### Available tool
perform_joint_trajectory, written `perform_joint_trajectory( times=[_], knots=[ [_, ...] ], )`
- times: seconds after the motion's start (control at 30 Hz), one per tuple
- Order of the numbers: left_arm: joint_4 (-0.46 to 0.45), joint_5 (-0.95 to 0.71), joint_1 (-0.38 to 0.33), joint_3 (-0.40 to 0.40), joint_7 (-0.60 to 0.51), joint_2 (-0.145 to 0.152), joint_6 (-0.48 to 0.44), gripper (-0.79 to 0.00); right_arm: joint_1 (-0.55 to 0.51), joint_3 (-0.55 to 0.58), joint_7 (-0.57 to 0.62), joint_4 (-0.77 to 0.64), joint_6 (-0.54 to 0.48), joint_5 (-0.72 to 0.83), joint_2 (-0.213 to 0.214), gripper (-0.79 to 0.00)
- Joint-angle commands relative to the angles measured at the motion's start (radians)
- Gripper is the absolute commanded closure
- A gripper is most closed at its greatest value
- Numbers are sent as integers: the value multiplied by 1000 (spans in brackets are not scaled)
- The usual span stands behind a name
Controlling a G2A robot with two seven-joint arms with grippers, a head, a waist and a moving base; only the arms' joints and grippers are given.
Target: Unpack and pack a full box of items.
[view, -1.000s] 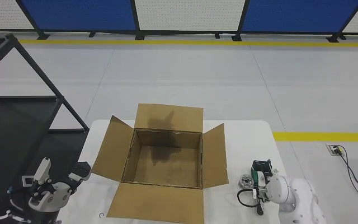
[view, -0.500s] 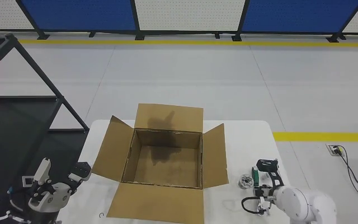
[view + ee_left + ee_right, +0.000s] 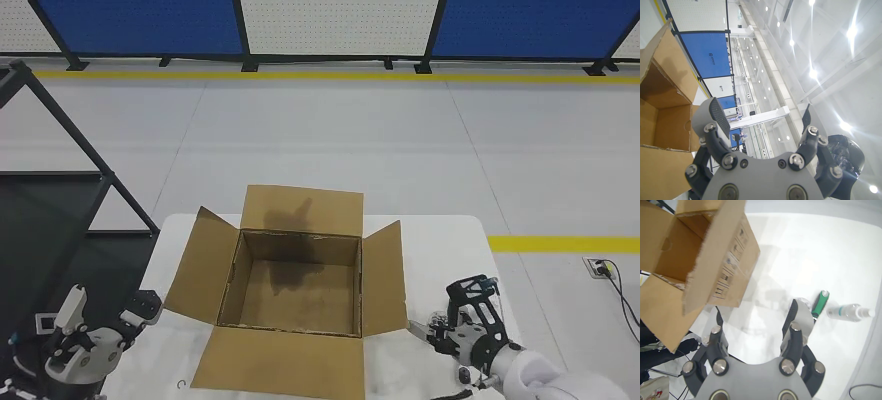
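Cardboard box [image 3: 300, 290] open in the middle of the counter [image 3: 440, 240], flaps spread. Left hand [image 3: 761, 111] released, left of the box, pointed upward. Right hand [image 3: 756, 311] released, right of the box, near green-handled tool [image 3: 820, 303] and upright spray bottle [image 3: 844, 313] on the counter.

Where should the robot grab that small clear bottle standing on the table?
Probably around the middle of the bottle, coming in from the side and pinching across its width. It stands upright on the table, so the round clear body is the widest, steadiest part; the white cap end looks thinner. A green-handled tool lies near its other end.
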Motion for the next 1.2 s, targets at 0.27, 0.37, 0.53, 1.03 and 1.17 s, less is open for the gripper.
perform_joint_trajectory(
  times=[0.27, 0.37, 0.53, 1.03, 1.17],
  knots=[
    [23, 27, 49, -134, -41, 6, -23, -785, 75, -46, -87, 79, -19, 50, 8, -785],
    [23, 27, 49, -134, -41, 6, -23, -785, 75, -46, -87, 79, -19, 50, 8, -785],
    [23, 27, 49, -134, -41, 6, -23, -785, 75, -46, -87, 79, -19, 50, 8, -785],
    [131, 587, 11, -98, 44, 12, -247, -785, 25, -40, -158, 69, -49, 79, 21, -785],
    [168, 774, -31, -44, 83, 15, -274, -785, 2, -33, -205, 42, -71, 84, 26, -785]
  ],
)
